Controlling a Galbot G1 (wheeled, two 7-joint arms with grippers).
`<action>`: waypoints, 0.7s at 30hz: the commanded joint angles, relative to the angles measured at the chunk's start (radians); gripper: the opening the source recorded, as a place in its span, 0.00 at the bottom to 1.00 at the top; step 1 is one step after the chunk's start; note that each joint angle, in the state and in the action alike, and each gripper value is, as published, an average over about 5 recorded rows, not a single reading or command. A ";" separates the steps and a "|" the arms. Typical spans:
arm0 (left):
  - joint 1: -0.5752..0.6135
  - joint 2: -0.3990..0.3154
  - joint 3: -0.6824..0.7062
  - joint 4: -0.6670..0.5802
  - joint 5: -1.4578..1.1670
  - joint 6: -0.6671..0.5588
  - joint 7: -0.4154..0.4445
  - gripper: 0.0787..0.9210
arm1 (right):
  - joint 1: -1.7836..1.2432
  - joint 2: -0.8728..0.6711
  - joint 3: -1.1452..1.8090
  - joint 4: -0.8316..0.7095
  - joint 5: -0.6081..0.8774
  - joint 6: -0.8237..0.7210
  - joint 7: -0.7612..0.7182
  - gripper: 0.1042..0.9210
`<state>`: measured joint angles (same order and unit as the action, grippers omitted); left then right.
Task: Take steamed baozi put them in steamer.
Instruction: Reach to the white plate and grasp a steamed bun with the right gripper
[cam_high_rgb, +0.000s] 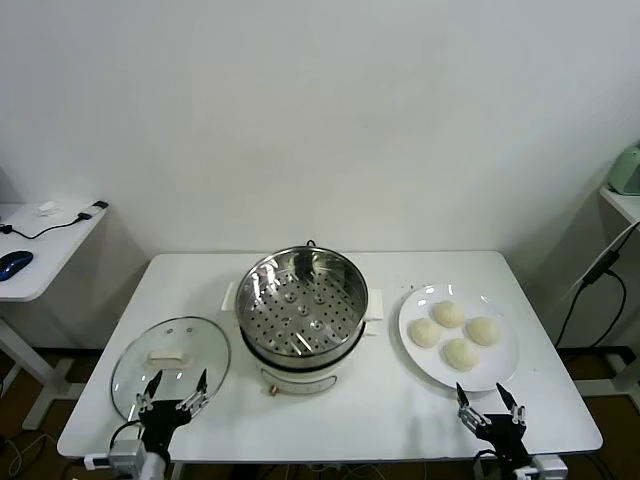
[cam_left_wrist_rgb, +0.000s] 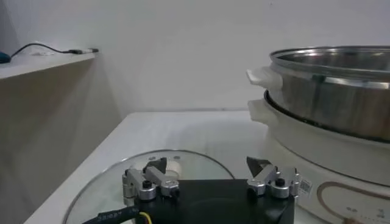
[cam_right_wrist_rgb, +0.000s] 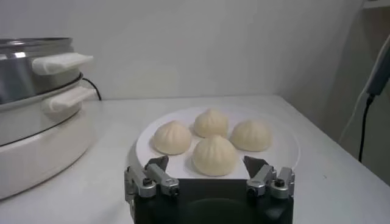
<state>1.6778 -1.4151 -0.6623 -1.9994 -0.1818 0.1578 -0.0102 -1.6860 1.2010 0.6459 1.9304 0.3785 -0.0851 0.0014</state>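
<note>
White tabletop (cam_high_rgb: 330, 415), pale wall behind. 4 cream-white round dough buns (cam_high_rgb: 455, 333) sit on flat white plate (cam_high_rgb: 500, 372), right of shiny steel steamer pot (cam_high_rgb: 301, 296), tray empty. My right gripper (cam_high_rgb: 490, 410) and left gripper (cam_high_rgb: 173, 392) stand wide, holding nothing. Risk: soft dough could dent or slip if pinched off-centre.
</note>
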 joint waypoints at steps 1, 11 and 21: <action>0.000 0.001 0.001 -0.001 0.000 0.002 0.001 0.88 | 0.140 -0.092 0.020 0.024 -0.021 -0.153 -0.010 0.88; -0.003 0.026 0.002 -0.004 -0.020 -0.002 0.000 0.88 | 0.734 -0.519 -0.262 -0.251 -0.042 -0.261 -0.232 0.88; -0.011 0.040 -0.006 0.013 -0.031 -0.017 -0.001 0.88 | 1.607 -0.820 -1.229 -0.588 -0.159 -0.104 -0.846 0.88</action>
<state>1.6663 -1.3800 -0.6679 -1.9880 -0.2102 0.1419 -0.0106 -0.8013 0.6465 0.1015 1.6130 0.2925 -0.2621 -0.4201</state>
